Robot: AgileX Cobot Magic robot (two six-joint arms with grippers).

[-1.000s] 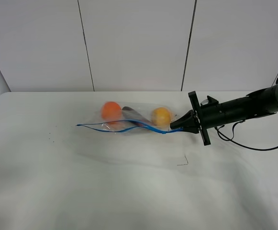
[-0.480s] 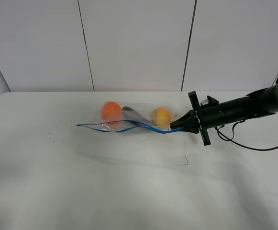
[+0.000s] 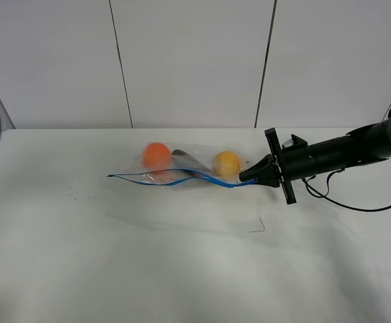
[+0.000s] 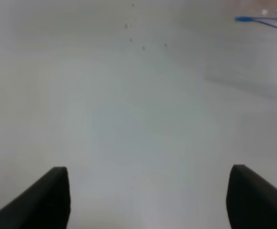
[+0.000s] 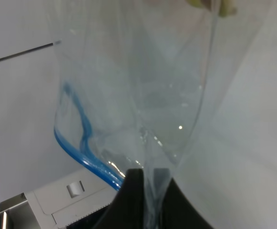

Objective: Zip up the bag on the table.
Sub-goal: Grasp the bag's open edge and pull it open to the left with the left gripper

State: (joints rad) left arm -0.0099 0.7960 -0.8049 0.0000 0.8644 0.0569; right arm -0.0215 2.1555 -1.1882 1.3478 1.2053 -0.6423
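The clear bag lies on the white table, toward the back. An orange fruit, a purple piece and a yellow fruit show through it. Its blue zipper strip runs along the near edge, wavy and gaping. My right gripper is shut on the bag's right corner. In the right wrist view its fingertips pinch the clear plastic next to the blue strip. My left gripper is open and empty over bare table, with the strip's left end far from it.
A small dark bent mark lies on the table in front of the right gripper. Tiny dark specks sit at the left and also show in the left wrist view. The right arm's cable hangs over the table's right side.
A dark curved cable has come into the far left edge of the exterior view. The bag and the right gripper have not moved.
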